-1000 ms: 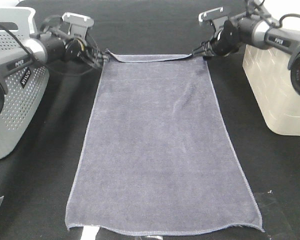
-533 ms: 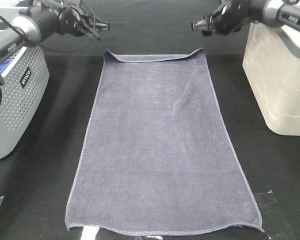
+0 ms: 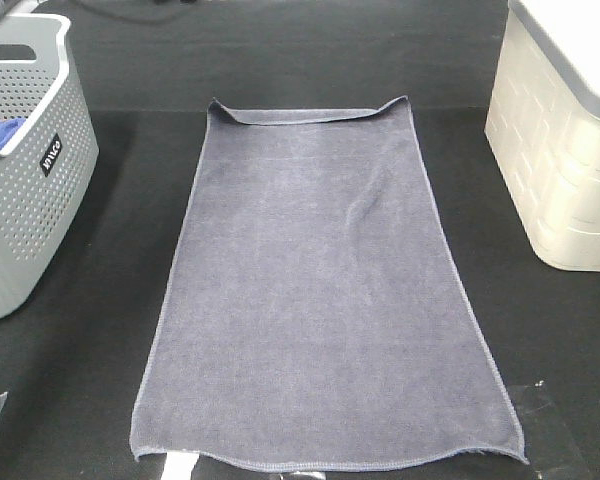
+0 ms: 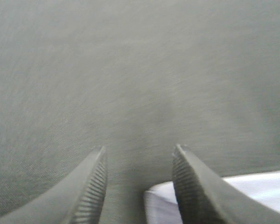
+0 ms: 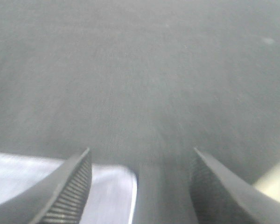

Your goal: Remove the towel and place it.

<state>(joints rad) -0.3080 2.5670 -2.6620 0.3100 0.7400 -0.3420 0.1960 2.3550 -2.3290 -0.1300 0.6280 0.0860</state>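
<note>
— Both arms have pulled right out of the overhead view, except for a bit of the left one; a second ago they were at the far corners of the towel (image 3: 325,300), and now there's only cloth and table (image 3: 120,250) there.

— So they've let go?

— Looks that way. The towel lies spread flat and lengthwise down the middle of the black table, between the grey perforated basket (image 3: 30,200) on the left and the pale bin (image 3: 560,170) on the right, apart from both. Its far edge is folded slightly over, same as before.

— And the grippers themselves?

— The wrist views are blurred, but the left gripper (image 4: 139,186) has its jaws spread with nothing between them, just a pale towel corner showing below. The right gripper (image 5: 142,186) stands wider still, also empty, over another corner.

— Task finished, then?

— I'd judge so: the towel is out, laid down and released. A bit of blue cloth (image 3: 0,128) sits in the basket, untouched.
</note>
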